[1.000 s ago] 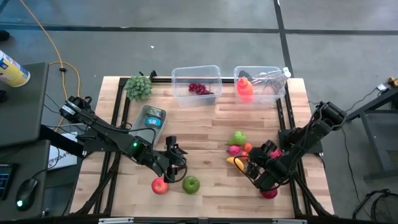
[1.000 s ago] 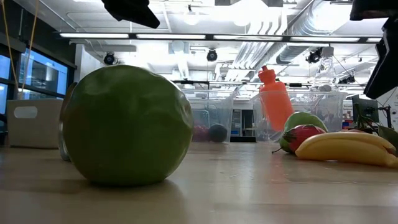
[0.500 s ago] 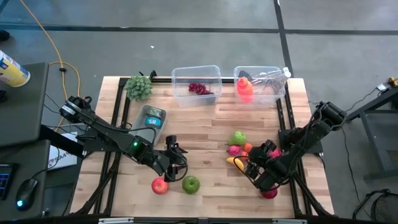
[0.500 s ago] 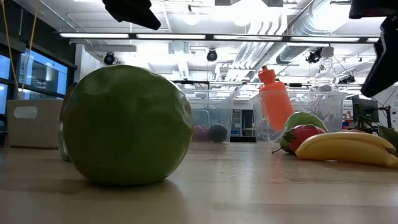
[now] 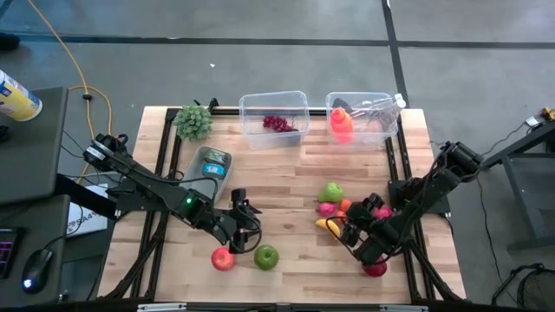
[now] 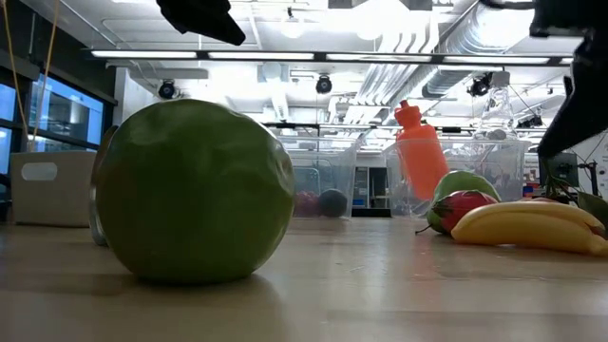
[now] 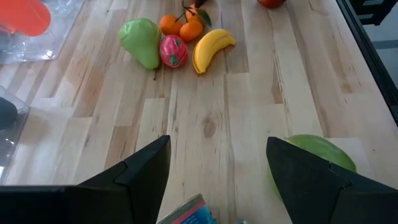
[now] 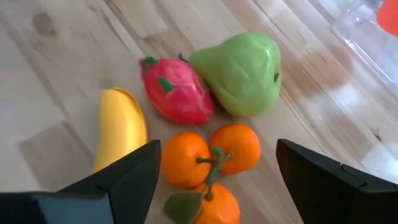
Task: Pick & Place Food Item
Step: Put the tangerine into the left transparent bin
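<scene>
Pale wood planks make up the tabletop (image 5: 286,186) in the high view. The left claw (image 5: 246,224) hangs released and empty, just above a red apple (image 5: 223,258) and a green apple (image 5: 266,256) that lie side by side ahead of it, near the front edge. Behind its arm sits a round tin (image 5: 211,163), and a leafy green bunch (image 5: 193,121) lies at the far corner. The right claw (image 5: 353,234) is also spread and holds nothing; right at its tip lies the banana (image 5: 328,225), with the oranges (image 5: 345,208), a pink dragon fruit (image 5: 326,209) and a green pear (image 5: 332,191) clustered just beyond. A second red fruit (image 5: 375,269) sits under its arm. Two clear bins stand along the far edge: one (image 5: 274,119) holds dark grapes (image 5: 277,123), the other (image 5: 362,115) has an orange bottle (image 5: 341,124).

From the low view, the green apple (image 6: 195,193) fills the near ground, while the banana (image 6: 530,228) lies off to the side before the pear (image 6: 463,185) and dragon fruit (image 6: 459,206).

The left wrist view shows its two fingers (image 7: 134,174) parted over bare wood, the green apple (image 7: 317,155) beside one finger and the fruit cluster well ahead.

The right wrist view shows parted fingers (image 8: 127,177) with the banana (image 8: 119,129), oranges (image 8: 211,158), dragon fruit (image 8: 176,90) and pear (image 8: 242,73) directly between and ahead of them.
</scene>
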You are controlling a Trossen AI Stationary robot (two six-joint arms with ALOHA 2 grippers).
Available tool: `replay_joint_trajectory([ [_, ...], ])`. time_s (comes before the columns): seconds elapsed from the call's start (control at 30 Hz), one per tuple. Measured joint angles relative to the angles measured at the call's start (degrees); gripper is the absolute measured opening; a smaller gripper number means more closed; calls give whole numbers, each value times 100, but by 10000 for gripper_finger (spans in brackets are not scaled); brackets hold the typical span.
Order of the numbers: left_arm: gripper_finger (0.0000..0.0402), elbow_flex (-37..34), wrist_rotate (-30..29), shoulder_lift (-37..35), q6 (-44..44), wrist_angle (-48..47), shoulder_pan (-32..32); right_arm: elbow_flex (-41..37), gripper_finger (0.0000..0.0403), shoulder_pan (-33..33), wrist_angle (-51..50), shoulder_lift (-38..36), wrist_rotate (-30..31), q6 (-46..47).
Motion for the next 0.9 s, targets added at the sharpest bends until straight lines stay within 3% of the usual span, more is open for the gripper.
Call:
replay_joint_trajectory([
  [0.23,255,-2,4,0,-9,0,0,-338,307,-15,438,2,16,34],
  [0.9,255,-2,3,2,-7,1,0,-389,307,-15,671,83,61,27],
])
